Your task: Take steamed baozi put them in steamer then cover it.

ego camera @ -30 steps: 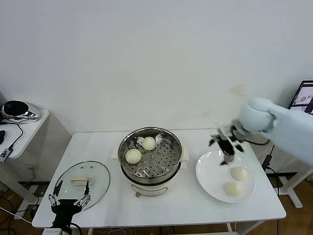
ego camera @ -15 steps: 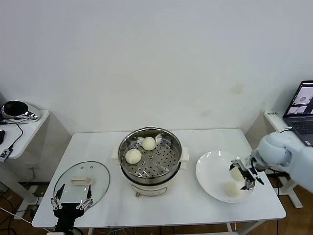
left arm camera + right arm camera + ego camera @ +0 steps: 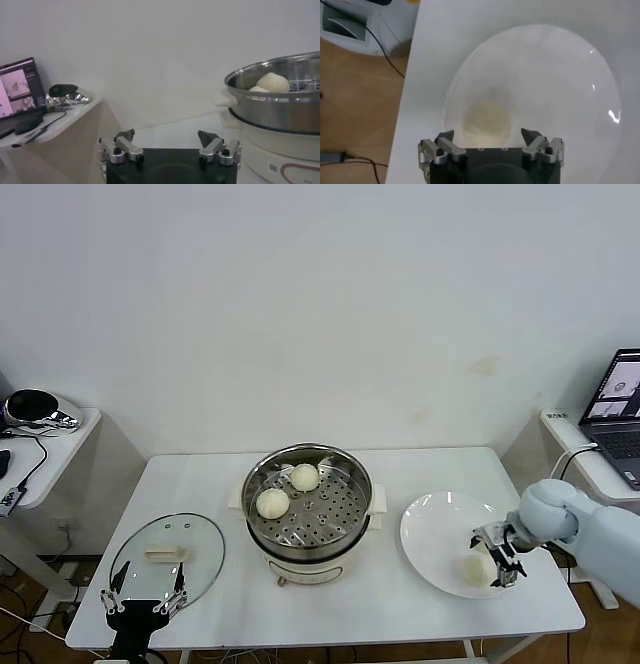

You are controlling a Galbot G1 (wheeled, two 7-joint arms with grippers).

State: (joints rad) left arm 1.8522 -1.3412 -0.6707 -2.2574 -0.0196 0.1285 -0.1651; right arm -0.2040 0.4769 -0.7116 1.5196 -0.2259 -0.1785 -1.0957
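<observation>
The steamer (image 3: 308,509) stands mid-table with two baozi (image 3: 272,503) inside on its perforated tray; it also shows in the left wrist view (image 3: 280,102). On the white plate (image 3: 435,539) at the right I see one baozi (image 3: 476,568). My right gripper (image 3: 497,550) is open and low over the plate. In the right wrist view this gripper (image 3: 487,133) has a baozi (image 3: 487,119) lying between its spread jaws. The glass cover (image 3: 167,556) lies flat at the front left. My left gripper (image 3: 140,602) is open and empty at its near edge.
A side table with a dark device (image 3: 32,406) stands at the far left. A laptop (image 3: 625,389) sits on a desk at the right, beyond the table's right edge. Bare table lies in front of the steamer.
My right gripper has come down from above the plate's far edge to the plate's right side, over the buns. One of the two plate buns is now hidden. The left arm has barely moved.
</observation>
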